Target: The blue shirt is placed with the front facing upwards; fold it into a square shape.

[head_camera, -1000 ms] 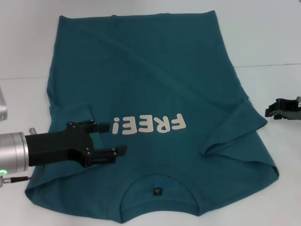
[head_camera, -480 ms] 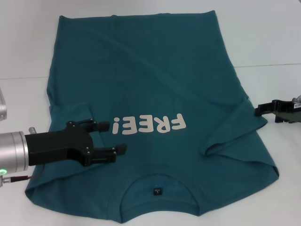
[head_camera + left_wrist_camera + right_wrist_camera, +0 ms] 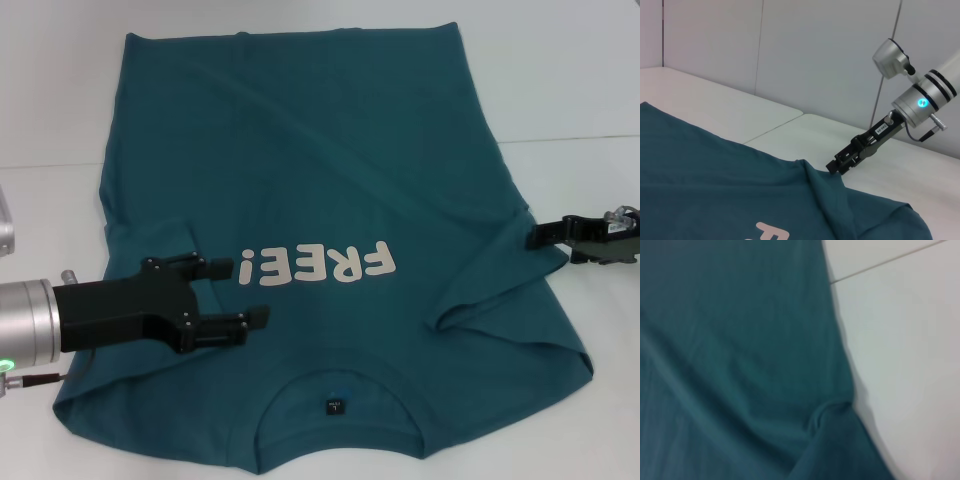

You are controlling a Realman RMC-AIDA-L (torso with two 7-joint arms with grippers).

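Observation:
The blue shirt (image 3: pixel 320 160) lies spread on the white table, front up. Its white "FREE!" lettering (image 3: pixel 315 265) reads upside down to me, and its collar label (image 3: pixel 333 406) is near the front edge. My left gripper (image 3: pixel 250 292) hovers open over the shirt's left chest, beside the lettering, holding nothing. My right gripper (image 3: pixel 535 238) reaches in from the right, its tip at the shirt's right sleeve edge. The left wrist view shows the right gripper (image 3: pixel 834 167) touching a raised fold of the shirt (image 3: pixel 715 170). In the right wrist view the shirt (image 3: pixel 740 340) edge and a small fold show close up.
The white table (image 3: pixel 580 80) has a seam line (image 3: pixel 585 138) running across its right side. A pale wall (image 3: pixel 815 60) stands behind the table in the left wrist view. Bare table lies to the right of the shirt.
My right gripper has moved left from the table's right edge until its tip meets the shirt's right sleeve. The left arm and the shirt have not moved.

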